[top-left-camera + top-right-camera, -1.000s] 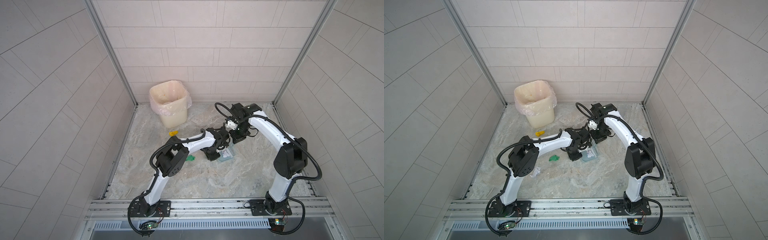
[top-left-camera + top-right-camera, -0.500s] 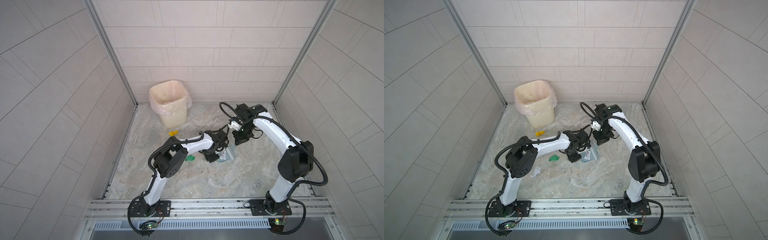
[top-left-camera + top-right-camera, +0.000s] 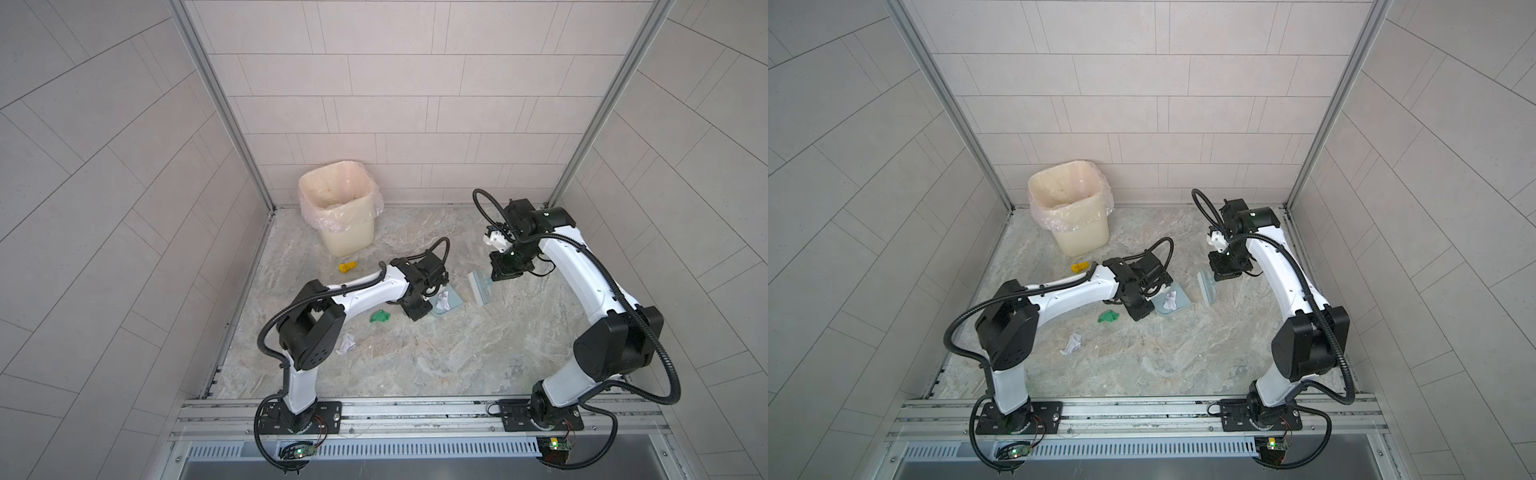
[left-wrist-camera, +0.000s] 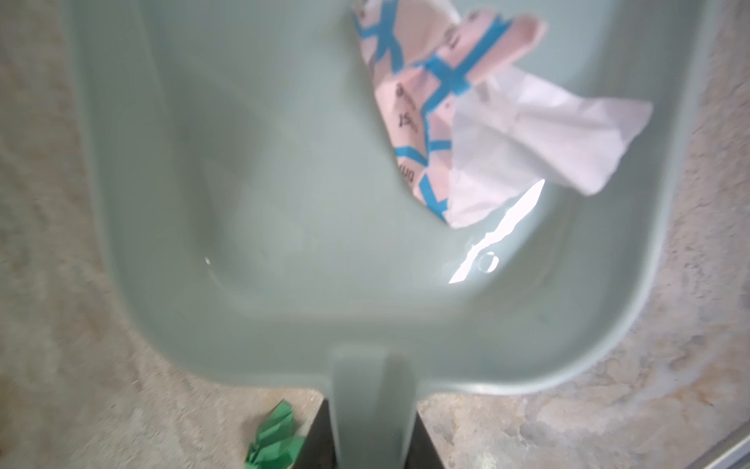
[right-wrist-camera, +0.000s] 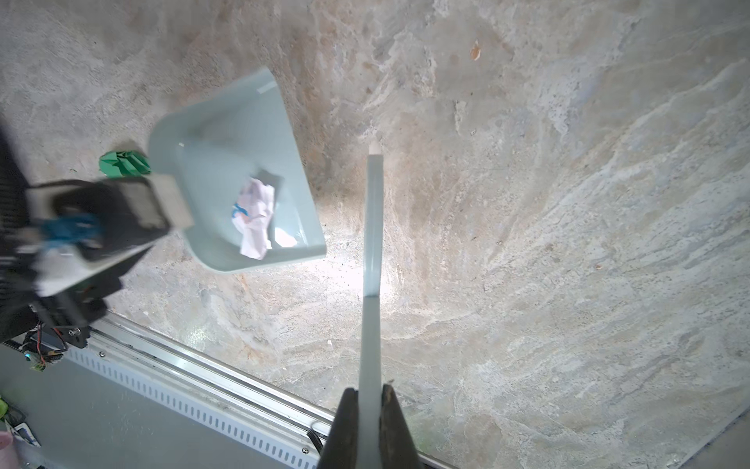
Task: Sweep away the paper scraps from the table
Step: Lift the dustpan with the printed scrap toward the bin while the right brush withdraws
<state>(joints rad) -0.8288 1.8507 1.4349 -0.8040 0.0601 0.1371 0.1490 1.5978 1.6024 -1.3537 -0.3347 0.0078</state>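
Change: the right fingers (image 5: 349, 434) and their pale blue hand brush with white bristles (image 3: 480, 287) have pulled back. A second ago they crowded the mouth of the pale blue-green plastic dustpan (image 3: 456, 302); now bare desk (image 3: 457, 353) lies between brush and pan.
Meaning: one sweep looks finished, since a crumpled white paper scrap with blue lines (image 4: 466, 122) lies inside the pan. The job is only partly done.
Left fingers (image 4: 425, 446): narrow, clamped on the dustpan's flat handle. The pan sits low at the desk; I cannot tell whether it touches.
Right fingers: shut tight on the brush's thin handle, which the right wrist view shows edge-on.
Scraps still out: a green folded wad (image 3: 379, 316) just beside the pan's rear, a white wad (image 3: 345, 344) near the left arm's elbow, and a yellow wad (image 3: 347, 267) near the bin.
Materials: the pan is smooth, glossy moulded plastic with a raised rim and rounded rear corners. The scraps are light, creased paper, likely to skid or roll. The desk is matt, with a beige-grey marbled stone pattern.
Bin: a cream plastic bin (image 3: 347, 239) lined with a thin clear bag stands at the back wall.
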